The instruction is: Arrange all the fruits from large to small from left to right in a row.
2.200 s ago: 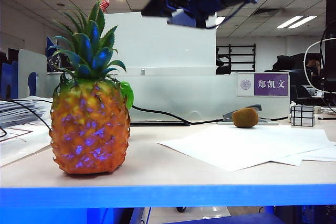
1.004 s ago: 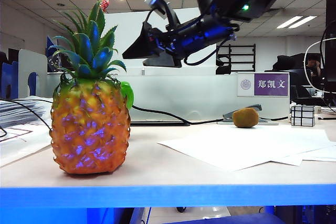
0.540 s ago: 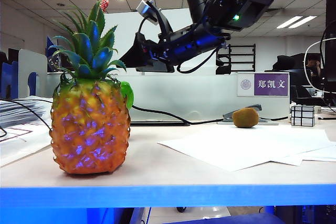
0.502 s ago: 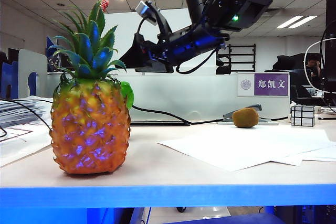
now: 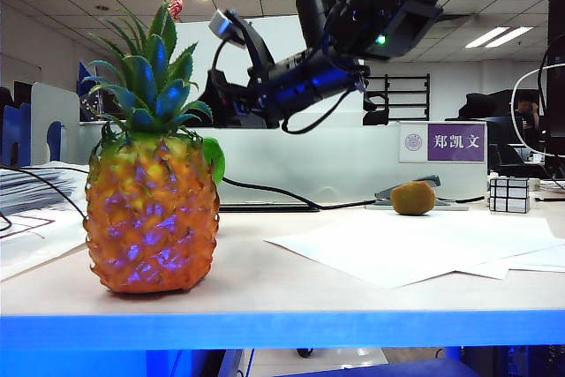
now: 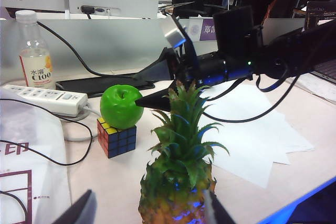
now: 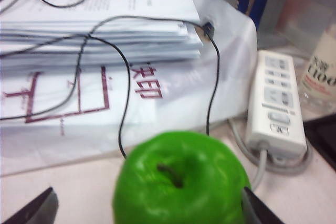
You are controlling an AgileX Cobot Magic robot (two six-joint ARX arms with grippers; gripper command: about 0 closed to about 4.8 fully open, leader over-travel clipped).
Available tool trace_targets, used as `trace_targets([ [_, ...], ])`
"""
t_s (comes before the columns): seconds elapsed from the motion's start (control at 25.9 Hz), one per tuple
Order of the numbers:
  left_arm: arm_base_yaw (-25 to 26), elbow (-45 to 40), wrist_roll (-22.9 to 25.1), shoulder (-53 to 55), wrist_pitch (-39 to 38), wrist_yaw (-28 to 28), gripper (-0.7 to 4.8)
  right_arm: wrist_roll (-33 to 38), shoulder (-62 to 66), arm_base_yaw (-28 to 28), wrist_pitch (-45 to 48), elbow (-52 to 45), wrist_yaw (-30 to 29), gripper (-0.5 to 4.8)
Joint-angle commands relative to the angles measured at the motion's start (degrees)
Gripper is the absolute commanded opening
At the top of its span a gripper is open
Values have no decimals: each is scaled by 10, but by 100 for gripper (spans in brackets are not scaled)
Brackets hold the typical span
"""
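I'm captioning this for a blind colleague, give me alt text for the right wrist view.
A glossy green apple fills the foreground between the open fingers of the right gripper. Behind it lie a white power strip, black cables and stacked papers.

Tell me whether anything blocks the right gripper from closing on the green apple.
Nothing visible does. The open right gripper has its fingertips flanking the green apple, which sits atop the puzzle cube; the pineapple stands apart. The left gripper hangs open.

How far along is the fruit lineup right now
Done: the pineapple stands leftmost. In hand: the open right gripper reaches at the green apple atop the puzzle cube, not yet gripping. Left gripper idles open. Left: apple mid-row, kiwi right.
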Motion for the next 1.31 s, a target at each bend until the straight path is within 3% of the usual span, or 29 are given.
trace_targets([
  [0.04, 0, 2, 2, -1, 8, 1, 271, -1, 5, 1, 10, 2, 10, 479],
  [0.85, 0, 2, 2, -1, 8, 1, 271, 14, 41, 17, 23, 32, 16, 479],
  [1.31, 0, 2, 3, -1, 8, 1, 271, 11, 55, 20, 9, 32, 57, 479],
])
